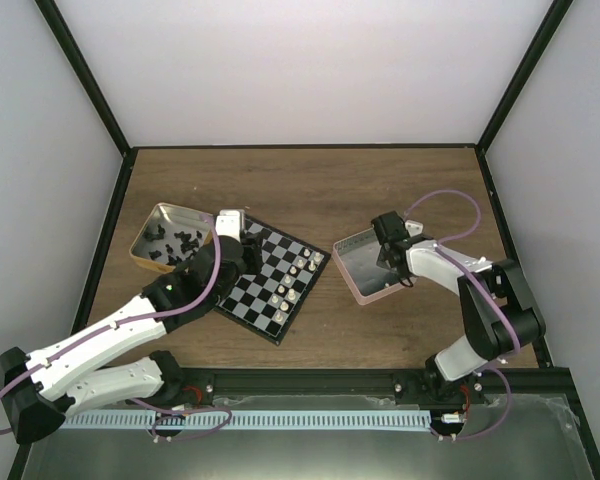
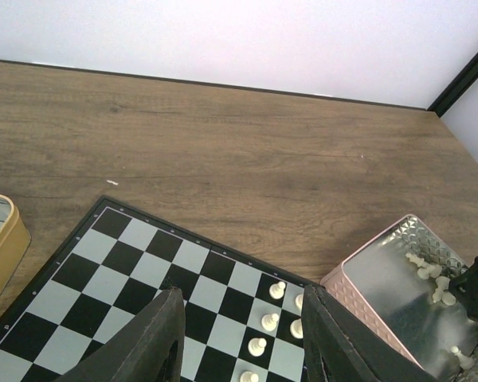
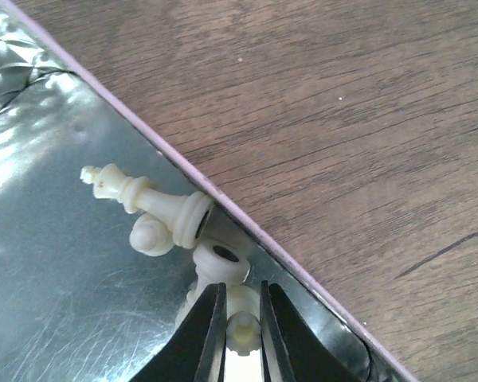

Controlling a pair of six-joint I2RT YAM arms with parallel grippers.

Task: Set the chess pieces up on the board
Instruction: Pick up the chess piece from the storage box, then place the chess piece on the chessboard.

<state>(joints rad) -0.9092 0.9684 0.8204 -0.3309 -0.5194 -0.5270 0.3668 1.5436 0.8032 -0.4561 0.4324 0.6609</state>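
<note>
The board point(image 1: 242, 305) lies left of centre, with several cream-white chess pieces point(image 1: 298, 268) along its right side. My left gripper point(image 2: 243, 293) hangs open over the board point(image 2: 135, 259), nothing between its fingers, the white pieces point(image 2: 269, 321) just inside its right finger. In the top view the left gripper point(image 1: 230, 245) sits by the board's far-left corner. My right gripper point(image 3: 243, 290) is down in the pink tray point(image 3: 48, 263), shut on a small cream-white piece point(image 3: 244, 330). Other white pieces point(image 3: 143, 195) lie tipped over beside it against the tray's rim.
A gold tin point(image 1: 150, 232) holding several black pieces point(image 1: 180, 242) stands left of the board. The pink tray point(image 1: 365, 270) sits right of the board, the right gripper point(image 1: 388, 245) over its far corner. Black frame posts and white walls bound the wooden table.
</note>
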